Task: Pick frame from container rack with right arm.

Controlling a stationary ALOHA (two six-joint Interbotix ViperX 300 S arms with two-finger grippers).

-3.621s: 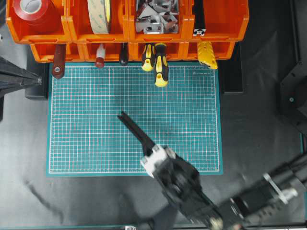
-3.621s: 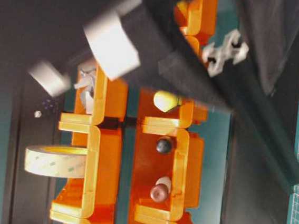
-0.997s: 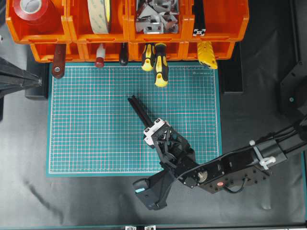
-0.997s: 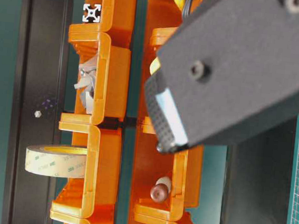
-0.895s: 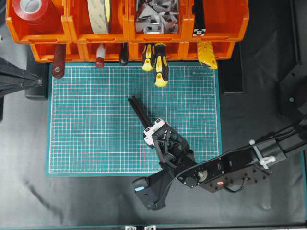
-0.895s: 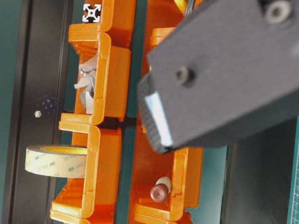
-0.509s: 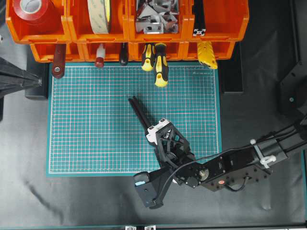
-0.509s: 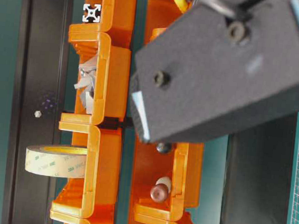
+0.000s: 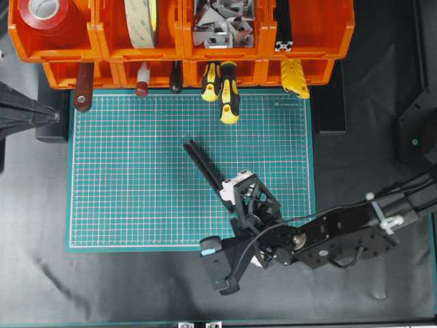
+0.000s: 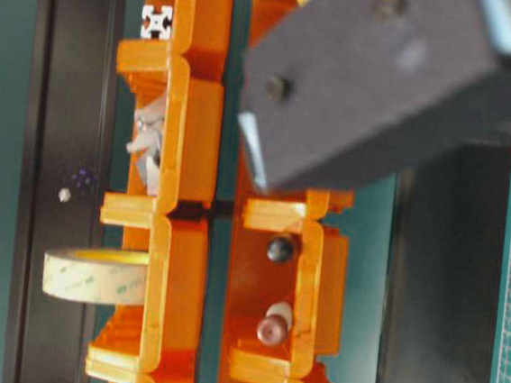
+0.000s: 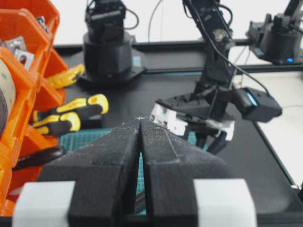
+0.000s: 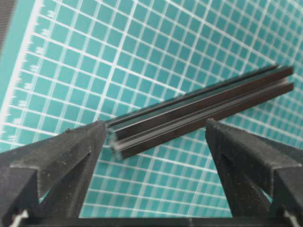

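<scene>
In the overhead view we see the frame (image 9: 205, 165) lying flat on the green cutting mat (image 9: 130, 178), slanted, its far end pointing toward the container rack (image 9: 181, 41). The right arm (image 9: 341, 236) reaches in from the lower right, and the right gripper (image 9: 235, 195) sits over the near end of the frame. A second black bar (image 9: 283, 31) stands in the rightmost upper bin. 2 yellow-and-black screwdrivers (image 9: 225, 92) hang out of a lower bin.

In the table-level view, which appears turned on its side, a black camera block (image 10: 375, 76) fills the upper right and hides much of the rack (image 10: 183, 194). A roll of tape (image 10: 94, 274) stands in 1 bin, and a silvery cross-shaped bar end (image 10: 156, 22) shows at the top.

In the left wrist view the left gripper (image 11: 140, 124) has its jaws pressed together with nothing between them. Beyond it the right arm (image 11: 213, 71) bends down over the mat (image 11: 90, 139).

In the right wrist view the frame (image 12: 199, 109) rests on the mat (image 12: 118, 52). The jaws of the right gripper (image 12: 154, 130) stand wide: the left finger (image 12: 71, 151) is just at the near cut end, though we cannot tell if it touches, and the right finger (image 12: 246, 156) stands apart, so the frame is not clamped.
</scene>
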